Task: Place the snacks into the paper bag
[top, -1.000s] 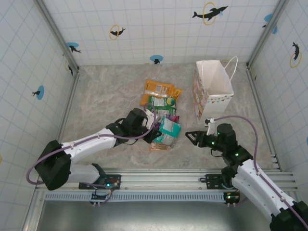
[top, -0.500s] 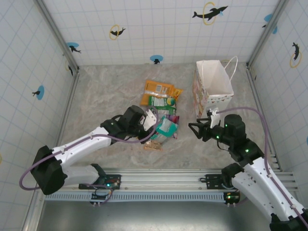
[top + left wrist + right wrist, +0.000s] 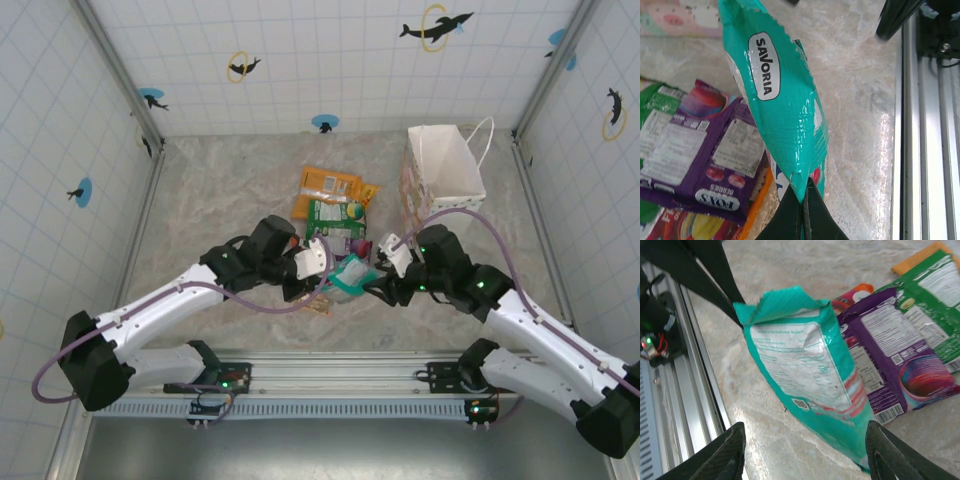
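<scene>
My left gripper (image 3: pixel 328 283) is shut on one corner of a teal snack packet (image 3: pixel 353 272) and holds it lifted off the table. In the left wrist view the pinched corner sits at the fingertips (image 3: pixel 802 200), with the packet (image 3: pixel 775 110) rising away. My right gripper (image 3: pixel 378 288) stands open just right of it; in the right wrist view the packet (image 3: pixel 805 370) hangs between the spread fingers (image 3: pixel 725 455) without touching them. Orange (image 3: pixel 330 185), green (image 3: pixel 335 213) and purple (image 3: pixel 347 240) packets lie in a pile. The white paper bag (image 3: pixel 445 175) stands open at the back right.
A small tan packet (image 3: pixel 320 305) lies under the left gripper. The metal rail (image 3: pixel 330 375) runs along the near edge, in front of both grippers. Tiled walls close in the table (image 3: pixel 220 200) on three sides. The bag's printed side (image 3: pixel 680 20) is beyond the teal packet.
The left gripper has lifted the teal packet off the pile. The right arm has swung left from beside the bag to the packet.
</scene>
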